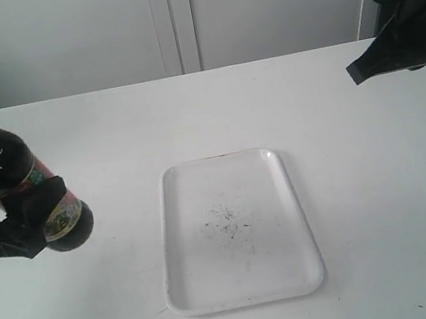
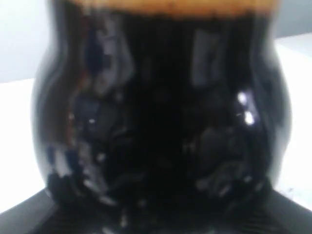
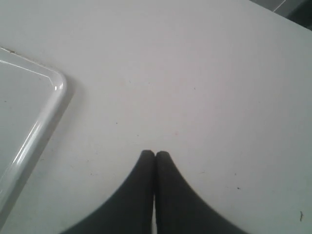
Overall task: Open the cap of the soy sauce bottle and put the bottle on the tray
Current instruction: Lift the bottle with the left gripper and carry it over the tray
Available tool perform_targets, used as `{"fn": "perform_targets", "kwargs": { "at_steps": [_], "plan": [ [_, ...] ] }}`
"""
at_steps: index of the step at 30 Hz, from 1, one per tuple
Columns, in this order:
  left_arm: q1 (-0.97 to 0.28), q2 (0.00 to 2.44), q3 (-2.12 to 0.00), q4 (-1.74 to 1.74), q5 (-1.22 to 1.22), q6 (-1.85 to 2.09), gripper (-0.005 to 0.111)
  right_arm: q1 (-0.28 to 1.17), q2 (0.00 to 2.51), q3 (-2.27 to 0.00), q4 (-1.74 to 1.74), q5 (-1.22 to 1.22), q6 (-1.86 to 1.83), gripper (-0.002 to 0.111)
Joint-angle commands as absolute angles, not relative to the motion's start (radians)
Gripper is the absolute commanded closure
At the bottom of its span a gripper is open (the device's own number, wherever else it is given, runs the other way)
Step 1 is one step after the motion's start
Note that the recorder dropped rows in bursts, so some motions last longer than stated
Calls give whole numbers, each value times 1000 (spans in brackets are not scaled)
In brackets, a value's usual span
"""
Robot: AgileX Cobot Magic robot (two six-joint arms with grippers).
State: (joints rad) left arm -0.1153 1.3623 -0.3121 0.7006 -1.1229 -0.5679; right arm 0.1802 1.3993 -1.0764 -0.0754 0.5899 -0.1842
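We see 1 white tray (image 1: 246, 286) lying flat on the white worktop (image 1: 366, 182). We use the tray as our landmark. It has a low rim, round corners and some dark specks in its middle. Nothing sits on it.

The soy sauce bottle (image 1: 9, 175) is well to the left of the tray, at the left edge of the exterior view. It is up off the worktop and it tilts, with its neck leaning up and away from the tray. It is full of dark liquid. Its red, yellow and green label faces the tray side. We see the golden collar at the neck, but the cap itself is cut off at the edge of the view, so we cannot tell if it is open.

The left gripper (image 1: 22, 222) is clamped on the lower part of the soy sauce bottle. In the left wrist view the soy sauce bottle (image 2: 161, 117) fills almost the whole view, dark, shiny and blurry.

The right gripper (image 1: 358, 70) hangs in the air, beyond the tray's far right corner and well apart from it. In the right wrist view its 2 fingertips (image 3: 146, 161) are pressed together and hold nothing. 1 corner of the tray (image 3: 53, 92) shows beside them there.
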Motion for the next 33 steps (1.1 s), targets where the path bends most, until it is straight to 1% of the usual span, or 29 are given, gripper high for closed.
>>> {"fn": "perform_targets", "kwargs": {
  "at_steps": [1,7,14,21,27,33],
  "plan": [
    [-207,1338,-390,661,-1221,-605,107,172,1389,-1073,-63,567,-176,108],
    [-350,1338,-484,620,-1089,-599,107,172,1389,-1073,-63,561,-176,108],
    [-494,1344,-594,570,-921,-546,107,158,1389,-1022,-63,460,-172,108],
    [-582,1428,-688,564,-897,-543,107,109,1389,-1007,-60,429,-128,108],
    [-652,1532,-773,558,-843,-512,107,106,1421,-999,-56,411,-128,108],
    [-689,1628,-863,557,-833,-512,107,106,1478,-999,-56,408,-128,108]
  ]
}}
